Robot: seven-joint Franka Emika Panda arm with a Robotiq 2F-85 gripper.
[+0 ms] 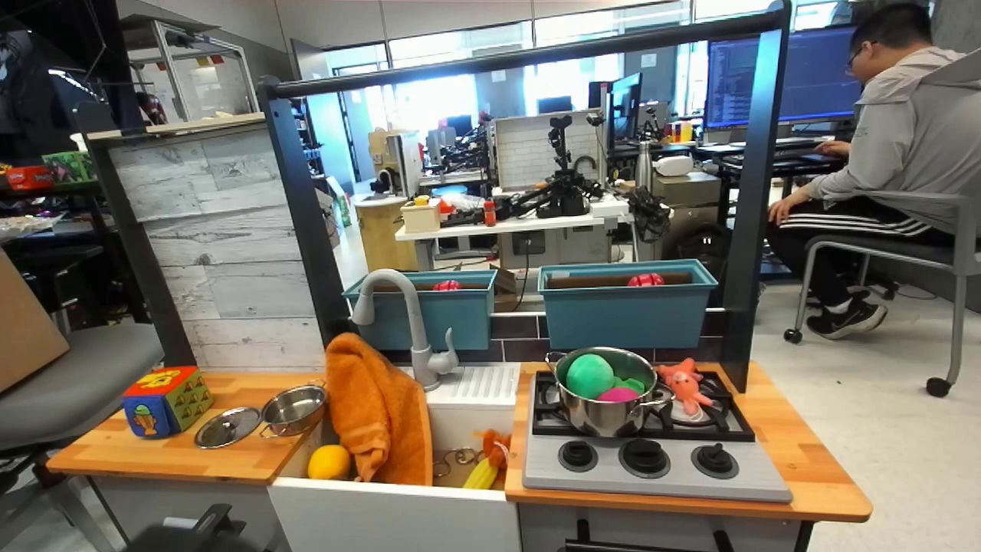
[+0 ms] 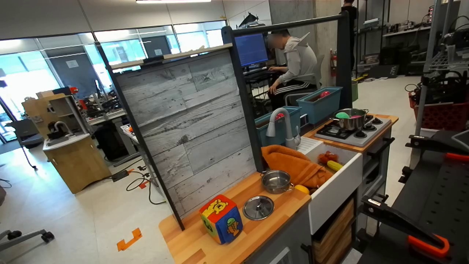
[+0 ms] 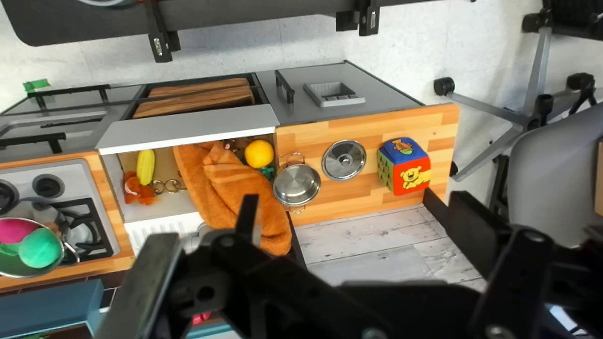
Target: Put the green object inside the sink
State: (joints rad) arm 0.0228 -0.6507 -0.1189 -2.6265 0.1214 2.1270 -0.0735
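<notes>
Green smooth round ball [image 1: 590, 376] sits inside a shiny steel two-handled cooking pot [image 1: 602, 418], towards ten o'clock of its mouth as an exterior view shows it, with a round magenta object [image 1: 618, 394] at five o'clock and a smaller bright-green object [image 1: 632, 384] of unclear shape at about four. The pot stands on a grey toy stovetop [image 1: 605, 475], and a coral-pink soft toy [image 1: 686, 383] lies just beside it at three o'clock. From the pot, the white-fronted rectangular sink [image 1: 395, 517] is between eight and nine o'clock. In it a rumpled orange cloth towel [image 1: 383, 414] is bunched up, rising above the rim; around the towel are a curved grey tap [image 1: 415, 330] near one o'clock, a long yellow object [image 1: 481, 474] at four, an orange-yellow round fruit [image 1: 329, 462] between seven and eight, and a shallow steel pan [image 1: 294, 414] at nine, on the wooden counter [image 1: 253, 464]. A round steel lid [image 1: 228, 427] lies near the pan, and a picture-printed cube [image 1: 167, 402] stands at ten o'clock of the lid. In the wrist view the black two-fingered gripper [image 3: 351, 214] has its fingers wide apart, a pale wood-grained panel [image 3: 377, 249] showing between them; the ball appears well apart from them, at nine o'clock.
</notes>
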